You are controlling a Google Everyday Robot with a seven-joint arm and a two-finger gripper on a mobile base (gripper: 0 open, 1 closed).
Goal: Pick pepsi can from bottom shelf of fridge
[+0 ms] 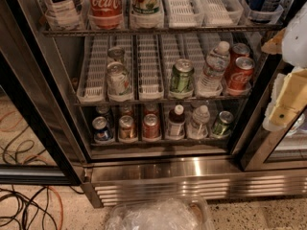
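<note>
The fridge [158, 169] stands open in front of me. On its bottom shelf [158, 141] the blue pepsi can [101, 128] stands at the front of the far-left lane, with another can behind it. To its right stand an orange-brown can [127, 127], a red can [150, 126], two bottles and a green can [222, 123]. My gripper [277, 78] is at the right edge of the view, level with the middle shelf, well right of and above the pepsi can. Its cream fingers [288, 99] are apart and hold nothing.
The middle shelf holds a silver can [117, 79], a green can [182, 75], a water bottle [214, 67] and red cans [239, 73]. The black door frame [36, 128] slants at left. Cables [24, 207] lie on the floor. A clear plastic bin [160, 215] sits below the steel base.
</note>
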